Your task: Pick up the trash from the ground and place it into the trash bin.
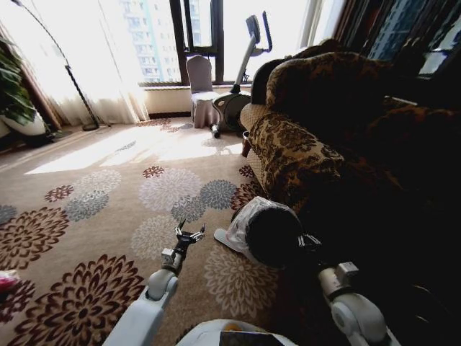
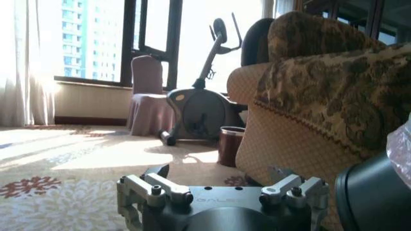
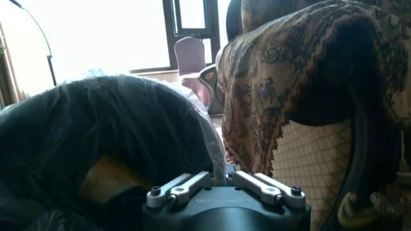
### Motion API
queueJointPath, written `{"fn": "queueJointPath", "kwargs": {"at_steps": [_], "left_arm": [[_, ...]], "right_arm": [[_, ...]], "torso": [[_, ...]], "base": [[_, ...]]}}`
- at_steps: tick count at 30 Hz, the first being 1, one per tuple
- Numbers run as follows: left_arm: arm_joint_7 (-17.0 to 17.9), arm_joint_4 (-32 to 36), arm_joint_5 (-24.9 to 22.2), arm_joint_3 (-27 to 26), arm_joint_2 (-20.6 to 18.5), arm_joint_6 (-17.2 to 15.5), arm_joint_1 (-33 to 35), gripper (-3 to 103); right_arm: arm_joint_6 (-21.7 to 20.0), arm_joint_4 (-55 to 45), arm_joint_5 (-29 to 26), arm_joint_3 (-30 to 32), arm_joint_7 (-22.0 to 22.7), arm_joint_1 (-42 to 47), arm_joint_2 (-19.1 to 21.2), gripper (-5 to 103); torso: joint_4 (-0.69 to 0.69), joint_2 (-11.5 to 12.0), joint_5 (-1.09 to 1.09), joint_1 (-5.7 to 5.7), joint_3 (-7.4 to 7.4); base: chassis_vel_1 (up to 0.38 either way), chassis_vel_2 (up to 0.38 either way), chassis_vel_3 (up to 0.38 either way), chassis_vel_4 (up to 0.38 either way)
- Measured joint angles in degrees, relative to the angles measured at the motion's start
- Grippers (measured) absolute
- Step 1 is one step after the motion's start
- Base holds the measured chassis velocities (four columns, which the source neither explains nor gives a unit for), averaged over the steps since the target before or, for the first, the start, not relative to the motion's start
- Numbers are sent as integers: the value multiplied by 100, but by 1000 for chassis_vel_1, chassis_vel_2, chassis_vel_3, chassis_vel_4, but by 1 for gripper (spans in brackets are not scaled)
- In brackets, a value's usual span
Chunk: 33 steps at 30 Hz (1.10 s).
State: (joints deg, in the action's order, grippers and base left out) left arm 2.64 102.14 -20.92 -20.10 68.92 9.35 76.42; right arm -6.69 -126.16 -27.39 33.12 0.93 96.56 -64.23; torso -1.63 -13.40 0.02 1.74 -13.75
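On the flowered carpet (image 1: 108, 194) just ahead of me, my left claw (image 1: 190, 234) hangs low over the floor with its fingers spread wide and nothing between them. From the left wrist view the same claw (image 2: 222, 180) shows both finger linkages splayed apart, with the carpet and a patterned sofa (image 2: 321, 110) beyond it.

My right claw (image 1: 311, 244) is at the rim of the trash bin (image 1: 270, 232), a round black bucket lined with a translucent bag that is held tilted off the carpet in front of the sofa (image 1: 302, 144). From the right wrist view the claw (image 3: 218, 185) has its linkages drawn close together at the bin's edge, and I read it as clamped on the trash bin (image 3: 115, 130); the fingertips themselves are hidden by the liner. Inside the bin I can make out something yellow-orange (image 3: 109, 180) lying low against the wall, though I cannot tell what it is.

A flat pale slipper (image 1: 229, 243) lies on the carpet by the bin's near-left side, between the bin and my left claw. At the far left edge of the head view a pink-white wad (image 1: 6, 280) sits on the carpet, well apart from both claws and the bin.
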Motion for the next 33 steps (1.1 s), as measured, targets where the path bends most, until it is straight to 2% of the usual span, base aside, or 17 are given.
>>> {"fn": "queueJointPath", "kwargs": {"at_steps": [3,7,15,18,19,22,24,27,33], "left_arm": [[113,176,-97,-4,-34,3,-12,100],[116,50,-106,15,-55,42,-51,100],[-188,-595,-2,63,-206,249,-145,100],[-867,-1592,364,236,-329,456,-416,100],[-867,-1592,364,236,-329,456,-416,100],[-1322,-2503,759,602,-299,533,-750,100],[-1432,-2682,785,726,-266,559,-859,100],[-1851,-3226,975,1190,-104,673,-1318,100],[-2018,-3878,1427,1640,157,758,-1879,100]], "right_arm": [[-106,10,83,-94,53,69,27,1],[-205,341,248,-127,75,64,167,1],[-266,818,236,104,128,-291,523,1],[-263,905,368,179,126,-373,584,1],[-263,905,368,179,126,-373,584,1],[-202,916,401,189,123,-240,547,1],[-170,917,401,192,123,-201,529,1],[-103,867,394,250,130,-90,478,1],[60,731,213,293,152,29,443,1]], "torso": [[0,0,1,0,0],[1,0,-1,0,0],[-1,0,-1,0,-1],[-1,0,-1,0,-1],[-1,0,-1,0,-1],[-1,2,-2,1,-1],[-1,2,-1,1,-1],[1,1,-2,1,-1],[2,1,-1,1,-1]], "base": [[0,0,0,0],[0,0,0,0],[0,0,0,0],[0,0,0,0],[0,0,0,0],[0,0,0,0],[0,0,0,0],[0,0,0,0],[0,0,0,0]]}}
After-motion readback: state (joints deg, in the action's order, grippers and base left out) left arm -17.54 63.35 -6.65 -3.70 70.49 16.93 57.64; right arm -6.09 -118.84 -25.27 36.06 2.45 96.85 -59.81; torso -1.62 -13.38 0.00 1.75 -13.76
